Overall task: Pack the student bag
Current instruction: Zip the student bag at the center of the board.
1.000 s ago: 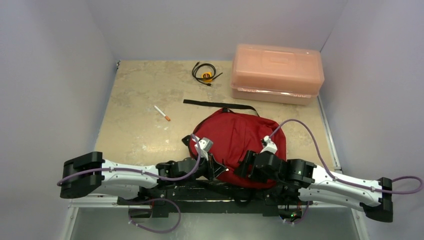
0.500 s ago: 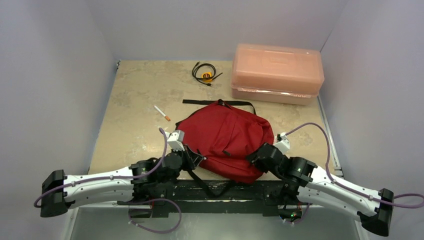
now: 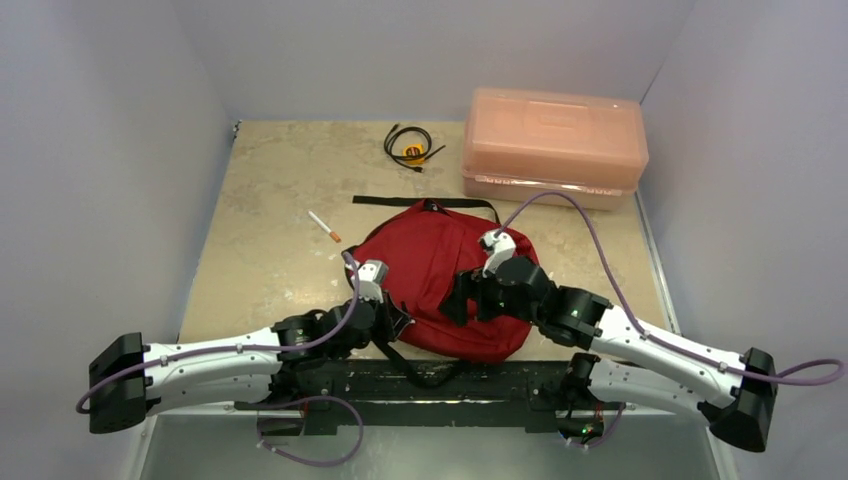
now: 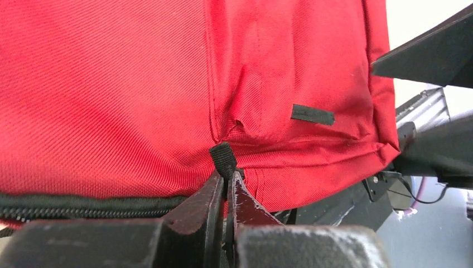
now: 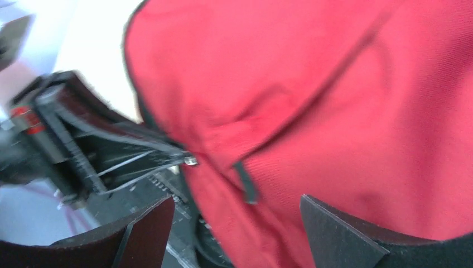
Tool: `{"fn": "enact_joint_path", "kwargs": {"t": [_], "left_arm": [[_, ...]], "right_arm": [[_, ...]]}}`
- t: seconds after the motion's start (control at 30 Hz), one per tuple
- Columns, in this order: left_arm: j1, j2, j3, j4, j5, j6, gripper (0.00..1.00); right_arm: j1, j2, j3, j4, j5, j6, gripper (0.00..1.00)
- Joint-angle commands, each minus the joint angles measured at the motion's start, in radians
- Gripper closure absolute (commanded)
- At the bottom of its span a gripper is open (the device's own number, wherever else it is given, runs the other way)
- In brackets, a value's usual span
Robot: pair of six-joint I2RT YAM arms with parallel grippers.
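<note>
The dark red student bag (image 3: 440, 275) lies closed in the middle of the table, its rounded top toward the back, and fills the left wrist view (image 4: 139, 84) and the right wrist view (image 5: 334, 95). My left gripper (image 4: 226, 181) is shut on a small black fabric tab (image 4: 223, 159) at the bag's near left edge, beside a black zipper (image 4: 83, 204). It also shows in the top view (image 3: 392, 318). My right gripper (image 3: 462, 300) is open and empty just above the bag's front; in its own view (image 5: 237, 223) a black zipper pull (image 5: 246, 183) lies between its jaws.
A pink translucent plastic box (image 3: 553, 146) stands at the back right. A coiled black cable (image 3: 410, 146) lies at the back middle. A white pen with an orange tip (image 3: 324, 227) lies left of the bag. A black strap (image 3: 420, 202) stretches behind the bag.
My right gripper has swung left and up over the bag's front. My left gripper has moved left at the bag's near left edge. The bag has shifted a little.
</note>
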Motion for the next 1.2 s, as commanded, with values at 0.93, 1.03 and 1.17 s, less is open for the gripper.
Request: {"fn": "enact_joint_path", "kwargs": {"t": [0.93, 1.03, 1.17], "left_arm": [[0.065, -0.086, 0.234, -0.552, -0.221, -0.281, 1.00], [0.200, -0.136, 0.207, -0.543, -0.204, -0.216, 1.00], [0.369, -0.150, 0.224, -0.505, -0.159, -0.058, 1.00]], "right_arm": [[0.320, 0.366, 0.028, 0.253, 0.322, -0.553, 1.00], [0.320, 0.322, 0.016, 0.245, 0.295, -0.505, 1.00], [0.320, 0.314, 0.023, 0.200, 0.265, -0.417, 1.00]]}}
